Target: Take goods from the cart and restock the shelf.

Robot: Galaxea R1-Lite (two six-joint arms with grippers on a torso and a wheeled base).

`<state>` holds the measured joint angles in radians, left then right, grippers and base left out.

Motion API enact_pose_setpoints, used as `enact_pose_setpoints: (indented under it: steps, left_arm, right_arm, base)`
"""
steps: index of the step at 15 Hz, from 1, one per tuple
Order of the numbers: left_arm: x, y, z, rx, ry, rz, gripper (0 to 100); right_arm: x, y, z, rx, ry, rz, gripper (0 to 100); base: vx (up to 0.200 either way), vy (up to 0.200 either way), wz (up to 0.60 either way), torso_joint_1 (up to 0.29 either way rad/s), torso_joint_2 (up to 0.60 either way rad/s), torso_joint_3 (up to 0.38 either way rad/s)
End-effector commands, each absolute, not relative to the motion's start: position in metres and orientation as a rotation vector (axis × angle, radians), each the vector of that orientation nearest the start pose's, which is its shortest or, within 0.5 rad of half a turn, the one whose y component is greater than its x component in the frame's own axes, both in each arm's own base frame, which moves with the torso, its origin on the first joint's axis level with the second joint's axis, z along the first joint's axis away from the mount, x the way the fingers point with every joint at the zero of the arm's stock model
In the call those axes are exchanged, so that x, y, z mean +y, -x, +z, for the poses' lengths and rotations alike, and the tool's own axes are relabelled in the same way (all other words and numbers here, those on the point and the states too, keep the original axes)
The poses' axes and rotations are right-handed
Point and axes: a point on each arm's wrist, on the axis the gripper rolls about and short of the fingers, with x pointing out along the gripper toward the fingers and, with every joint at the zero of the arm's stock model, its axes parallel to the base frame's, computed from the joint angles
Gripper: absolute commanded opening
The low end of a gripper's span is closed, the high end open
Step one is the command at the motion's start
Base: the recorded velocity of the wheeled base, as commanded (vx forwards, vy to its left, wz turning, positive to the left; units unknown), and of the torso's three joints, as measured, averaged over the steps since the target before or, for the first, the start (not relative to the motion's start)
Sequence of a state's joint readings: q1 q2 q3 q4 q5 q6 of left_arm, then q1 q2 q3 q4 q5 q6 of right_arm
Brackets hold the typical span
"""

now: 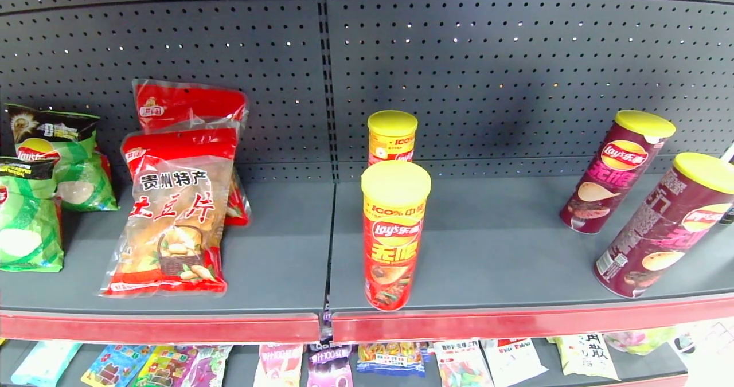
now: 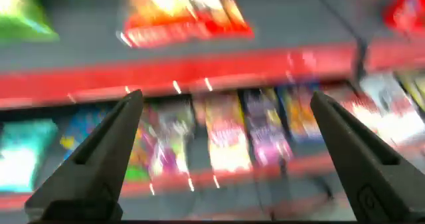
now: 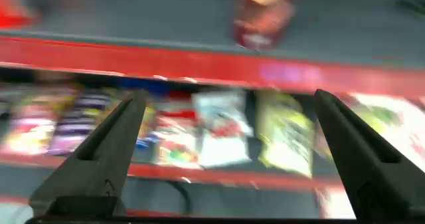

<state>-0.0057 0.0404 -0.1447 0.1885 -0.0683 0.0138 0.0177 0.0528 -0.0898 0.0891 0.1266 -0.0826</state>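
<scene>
Both sets of jaws gape empty; red cans (image 1: 395, 243) stand upright, maroon cans (image 1: 616, 172) apparently lean rightward.

Left gripper (image 2: 222, 151), jaws wide apart, faces blurred shelf (image 2: 199, 71) packets (image 2: 226, 134).

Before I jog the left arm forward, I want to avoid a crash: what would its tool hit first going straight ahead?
Likely the row of snack packets just below the red shelf edge, which the open left tool frames. How far off they are is unclear.
</scene>
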Motion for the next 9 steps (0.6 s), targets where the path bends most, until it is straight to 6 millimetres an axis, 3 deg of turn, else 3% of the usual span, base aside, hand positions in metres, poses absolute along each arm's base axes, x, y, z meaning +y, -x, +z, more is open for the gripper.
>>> enact_pose_setpoints:
  steps: [1,3,9]
  left_arm:
    - [0.0003,0.029,0.0856,0.028,-0.006,0.015,100]
    - [0.0014,0.028,0.0844,0.018,0.006,0.064,100]
    - [-0.0001,0.0278,0.084,0.02,-0.018,0.0,100]
  right_arm:
    - [0.0031,0.0267,0.0831,0.001,0.087,0.144,100]
    - [0.0005,0.0256,0.0832,-0.017,0.081,0.029,100]
    - [-0.0001,0.0246,0.08,-0.005,0.037,0.0,100]
  base:
    - [0.0,0.0,0.0,0.0,0.0,0.0]
    - [0.0,0.0,0.0,0.0,0.0,0.0]
    - [0.0,0.0,0.0,0.0,0.0,0.0]
